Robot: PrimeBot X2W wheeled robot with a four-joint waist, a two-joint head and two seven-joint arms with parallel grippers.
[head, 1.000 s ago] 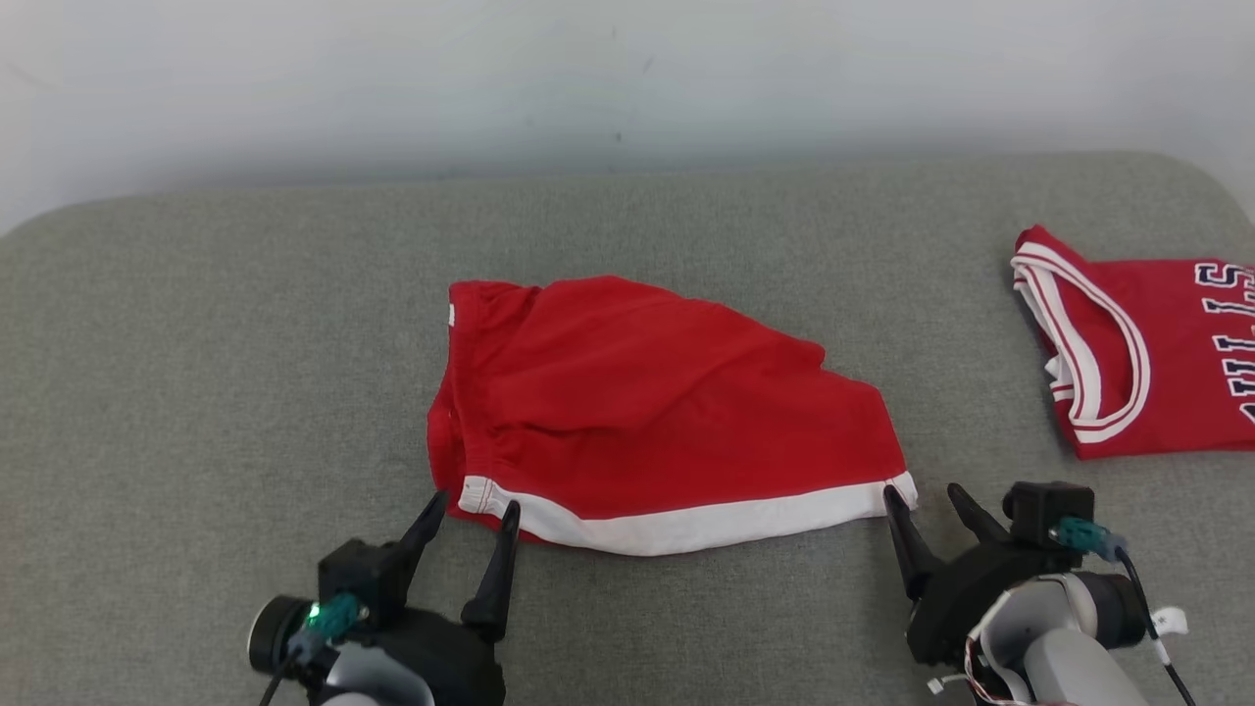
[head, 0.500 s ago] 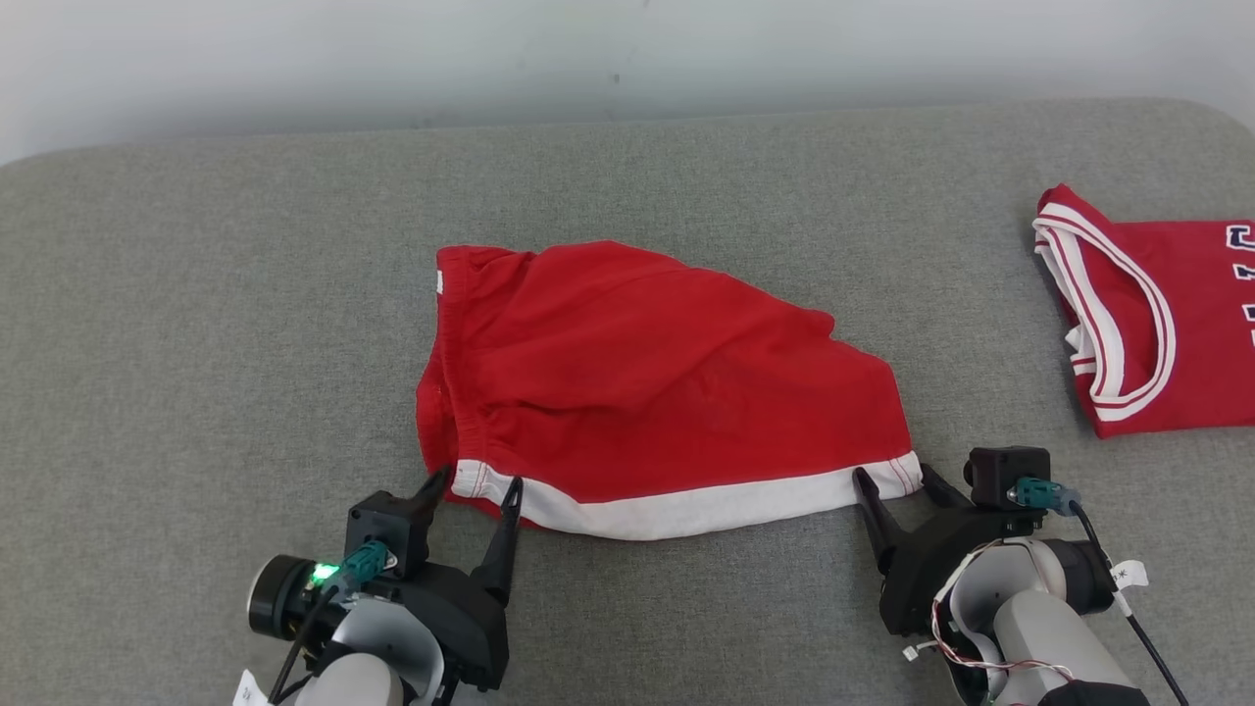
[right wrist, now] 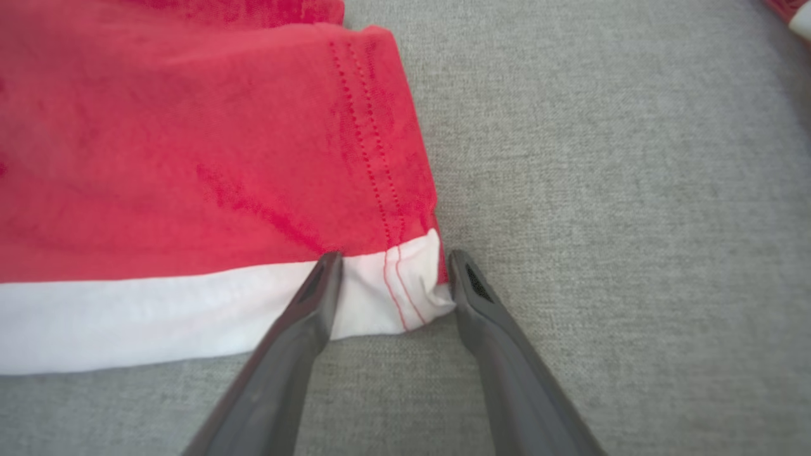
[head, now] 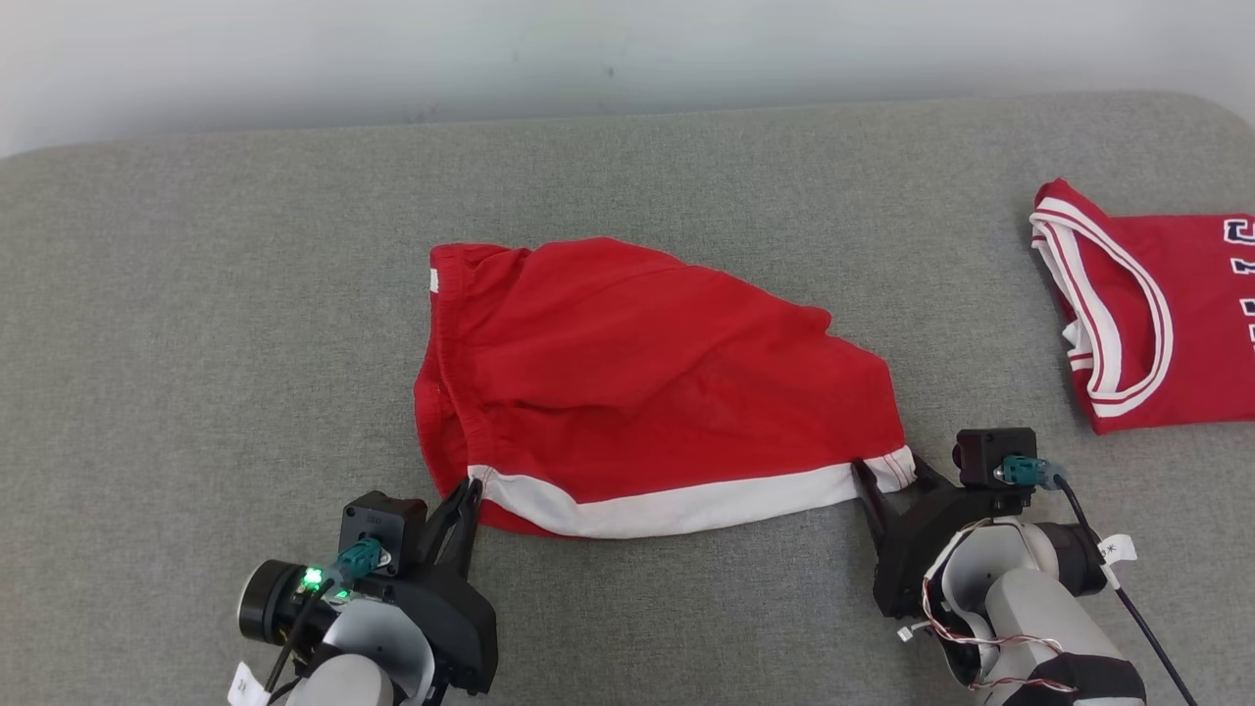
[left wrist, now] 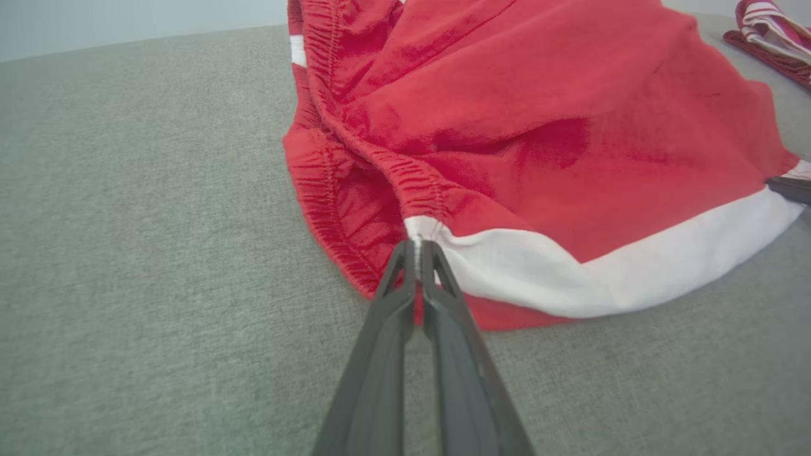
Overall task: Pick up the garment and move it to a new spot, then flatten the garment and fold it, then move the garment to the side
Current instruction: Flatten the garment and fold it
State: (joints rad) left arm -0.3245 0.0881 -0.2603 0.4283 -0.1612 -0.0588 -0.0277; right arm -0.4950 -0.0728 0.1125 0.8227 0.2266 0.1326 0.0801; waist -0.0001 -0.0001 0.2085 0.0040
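The red cotton shorts with a white hem band (head: 647,382) lie spread in the middle of the grey woven upholstered surface (head: 196,324), waistband toward the left. The left gripper (left wrist: 418,246) is pinched tight on the band's left corner, while the right gripper (right wrist: 394,256) stands with its fingers apart, straddling the band's right corner. A folded red jersey with white trim (head: 1147,333) lies well apart at the right
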